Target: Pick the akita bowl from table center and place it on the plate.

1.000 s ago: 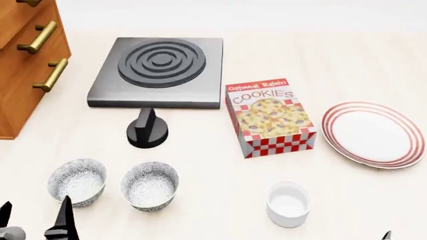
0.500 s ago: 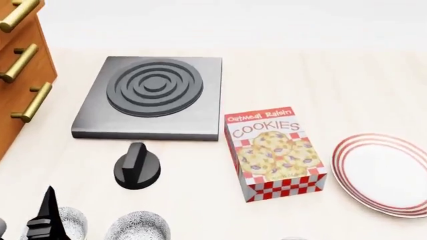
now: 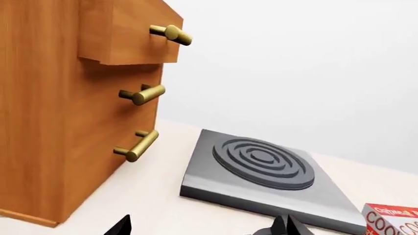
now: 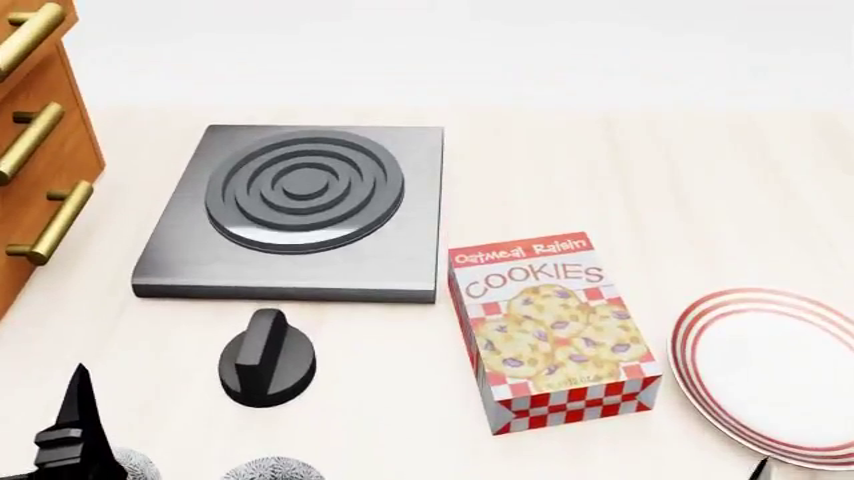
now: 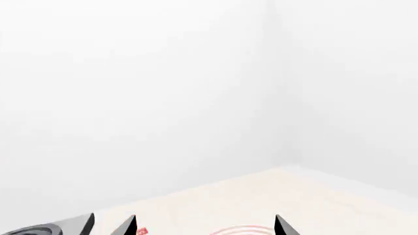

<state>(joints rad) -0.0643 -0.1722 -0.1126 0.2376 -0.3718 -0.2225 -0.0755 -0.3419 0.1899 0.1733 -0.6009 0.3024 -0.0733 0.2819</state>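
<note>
Only the speckled tops of two look-alike bowls peek over the bottom edge of the head view. The akita bowl (image 4: pixel 274 468) is the one nearer the table's middle, and its twin (image 4: pixel 130 464) lies to its left. The plate (image 4: pixel 781 370), white with red rings, lies at the right edge; its rim (image 5: pixel 245 229) also shows between the right fingers. My left gripper (image 3: pixel 203 227) is open over bare table, with one dark finger (image 4: pixel 74 430) standing just above the left bowl. My right gripper (image 5: pixel 203 227) is open and holds nothing.
A grey hob plate (image 4: pixel 300 205) lies at the back left with a black knob (image 4: pixel 267 358) in front of it. A cookie box (image 4: pixel 554 330) stands between the hob and the plate. A wooden drawer cabinet (image 4: pixel 34 150) with brass handles stands at the far left.
The head view has shifted so the whole table slides down the picture. The bowls have dropped almost out of the bottom edge and the white cup is out of view. The left finger shows higher.
</note>
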